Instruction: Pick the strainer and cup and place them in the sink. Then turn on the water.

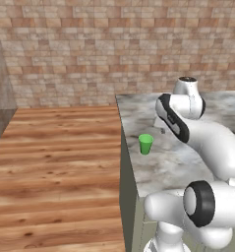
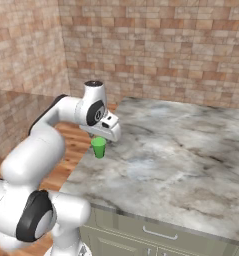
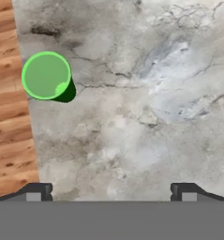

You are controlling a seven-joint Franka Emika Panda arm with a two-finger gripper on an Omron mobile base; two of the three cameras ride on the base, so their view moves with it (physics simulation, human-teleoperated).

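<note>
The bright green cup (image 1: 145, 143) (image 2: 98, 147) stands upright on the marble counter (image 1: 174, 166), close to its left edge. Seen from above in the hand view, the cup (image 3: 46, 76) is at the upper left, its open mouth facing the camera. My gripper (image 3: 111, 193) hovers over the counter, open, with nothing between its fingertips (image 3: 38, 191). It is above the cup and a little to one side, apart from it. In the right base view my hand (image 2: 107, 130) hangs just over the cup. The strainer, the sink and the water are out of view.
The counter (image 2: 181, 150) stretches bare to the right and ends at a brick wall (image 1: 89, 49). Left of the counter edge the wooden floor (image 1: 55, 162) lies far below. Cabinet fronts with a handle (image 2: 156, 232) run under the counter's near edge.
</note>
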